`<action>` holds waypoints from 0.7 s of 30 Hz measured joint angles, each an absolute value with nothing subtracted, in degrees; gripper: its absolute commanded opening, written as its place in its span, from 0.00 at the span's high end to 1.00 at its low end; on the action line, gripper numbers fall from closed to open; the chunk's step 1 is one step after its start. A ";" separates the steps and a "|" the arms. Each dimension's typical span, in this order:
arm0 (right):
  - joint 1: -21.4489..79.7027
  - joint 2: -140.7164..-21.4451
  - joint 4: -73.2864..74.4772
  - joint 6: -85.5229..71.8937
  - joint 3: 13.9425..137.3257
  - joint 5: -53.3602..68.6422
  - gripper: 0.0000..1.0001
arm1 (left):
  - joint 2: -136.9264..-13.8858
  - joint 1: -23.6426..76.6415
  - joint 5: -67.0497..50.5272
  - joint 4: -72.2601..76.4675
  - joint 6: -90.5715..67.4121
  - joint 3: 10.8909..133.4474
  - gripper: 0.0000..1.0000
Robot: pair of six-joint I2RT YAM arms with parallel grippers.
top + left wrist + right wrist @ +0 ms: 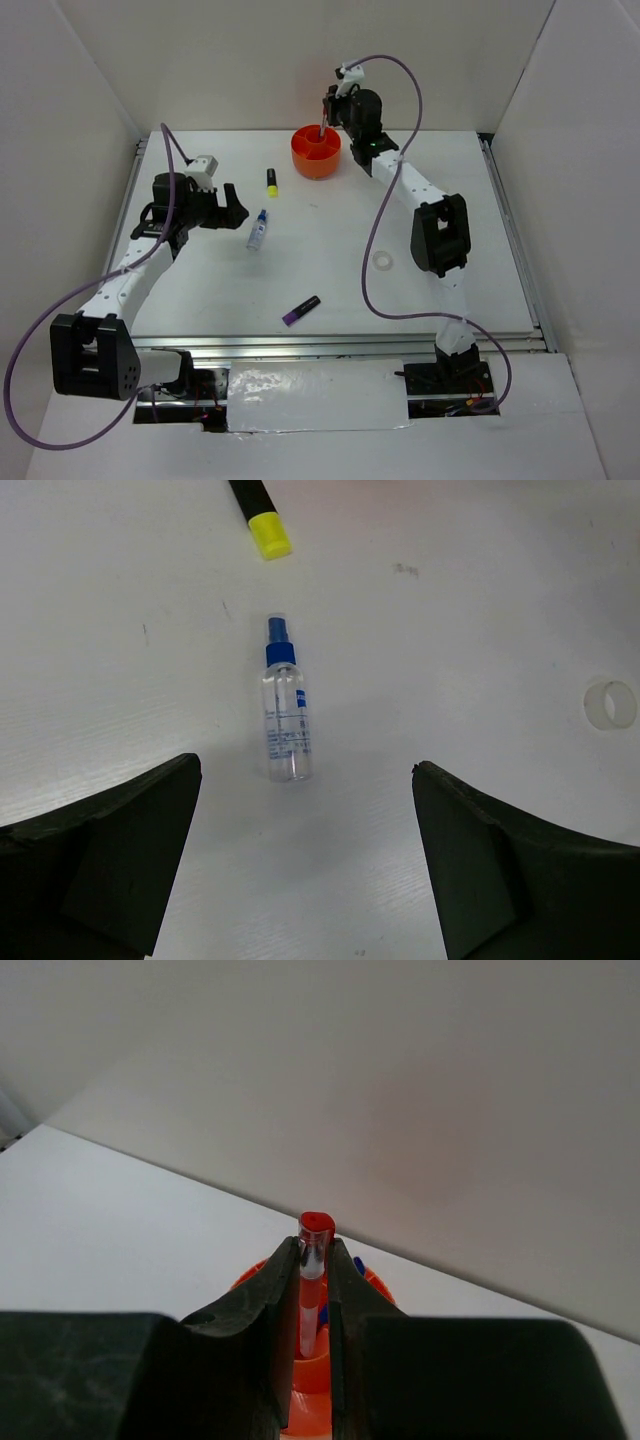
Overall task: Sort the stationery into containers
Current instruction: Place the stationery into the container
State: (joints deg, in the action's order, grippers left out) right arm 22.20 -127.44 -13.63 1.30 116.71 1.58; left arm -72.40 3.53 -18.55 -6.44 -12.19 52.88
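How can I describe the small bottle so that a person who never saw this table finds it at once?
On the white table, look at the left half, just ahead of the open left pincer. A small bottle lies there on its side. Unlike the yellow highlighter beyond it and the purple highlighter nearer the front edge, it is transparent with a blue cap.

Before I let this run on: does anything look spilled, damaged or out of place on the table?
Nothing stands out. The bottle lies on its side, cap on, no liquid around it. The yellow highlighter, purple highlighter and tape ring lie unsorted. The right tool grips a red-topped pen upright over the orange organiser.
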 measured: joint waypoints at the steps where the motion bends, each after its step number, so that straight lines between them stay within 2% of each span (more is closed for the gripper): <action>1: 22.63 -128.38 -14.48 1.23 116.71 0.75 1.00 | -72.64 3.53 -18.41 -6.31 -12.16 52.88 0.01; 13: 24.71 -131.39 -23.14 2.20 117.97 -4.54 1.00 | -73.58 3.57 -17.82 -5.41 -12.08 52.88 0.01; 21: 24.45 -132.70 -23.42 1.96 118.10 -4.60 1.00 | -75.68 3.57 -17.56 -5.34 -12.10 52.88 0.01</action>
State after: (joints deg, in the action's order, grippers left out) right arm 24.45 -132.70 -23.42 1.96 118.10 -4.60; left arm -75.68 3.57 -17.56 -5.34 -12.10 52.88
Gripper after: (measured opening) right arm 0.192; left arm 0.993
